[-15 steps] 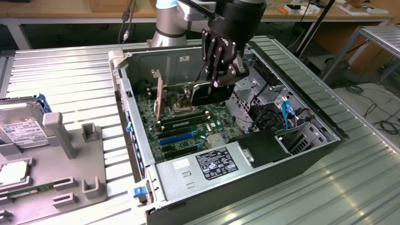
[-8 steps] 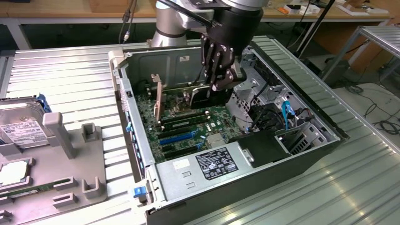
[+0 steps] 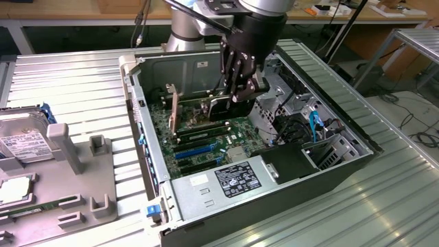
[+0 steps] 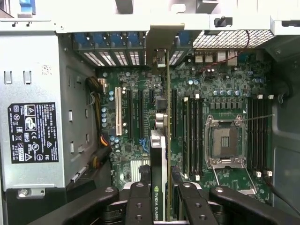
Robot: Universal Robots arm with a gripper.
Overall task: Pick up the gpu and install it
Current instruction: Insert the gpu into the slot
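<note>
1. One gpu, upright on edge, over one motherboard inside one open case.
2. One pincer, partly closed, two fingers clamping that gpu.
3. One hard drive, well apart, at the exterior view's left.

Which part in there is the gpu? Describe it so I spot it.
Look inside the open computer case, above the green motherboard. The gpu is the card standing on edge between the fingers of the gripper. Its black face reads NVIDIA Quadro, unlike the bare slots either side.

gpu: matt black, prob. plastic
</note>
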